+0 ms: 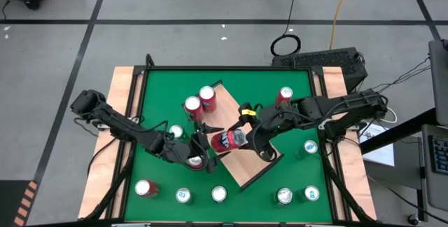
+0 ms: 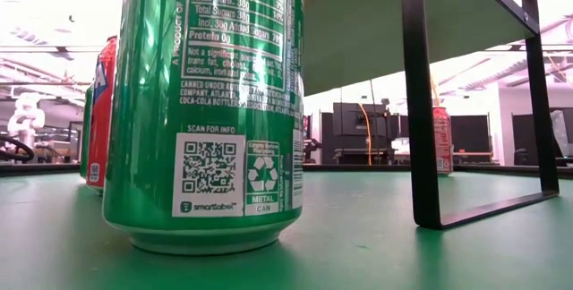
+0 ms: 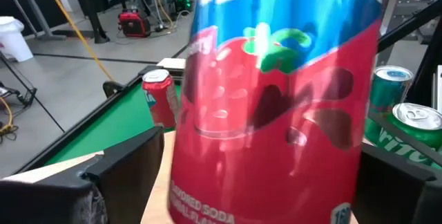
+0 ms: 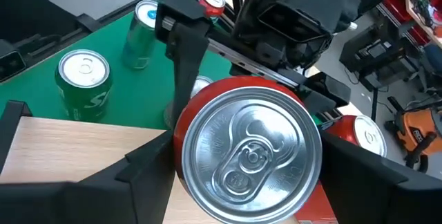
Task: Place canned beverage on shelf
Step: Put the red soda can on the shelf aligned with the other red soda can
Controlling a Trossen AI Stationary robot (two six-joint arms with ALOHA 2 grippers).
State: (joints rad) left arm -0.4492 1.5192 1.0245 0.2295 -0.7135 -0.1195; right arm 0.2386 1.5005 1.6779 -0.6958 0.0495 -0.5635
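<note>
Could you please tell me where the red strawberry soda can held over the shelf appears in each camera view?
High view: the red can lies sideways at picture centre, over the shelf, between both claws.
Low view: not identifiable; a green can fills the foreground.
Left wrist view: the can's side fills the centre.
Right wrist view: its silver top faces the camera, centre bottom.
Shared landmark: the light wood shelf.

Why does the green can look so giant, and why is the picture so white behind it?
In the low view the green can stands right by the camera, so it fills the picture, and bright room light washes out the background. In the left wrist view the red can sits so close it looks blurry.
</note>
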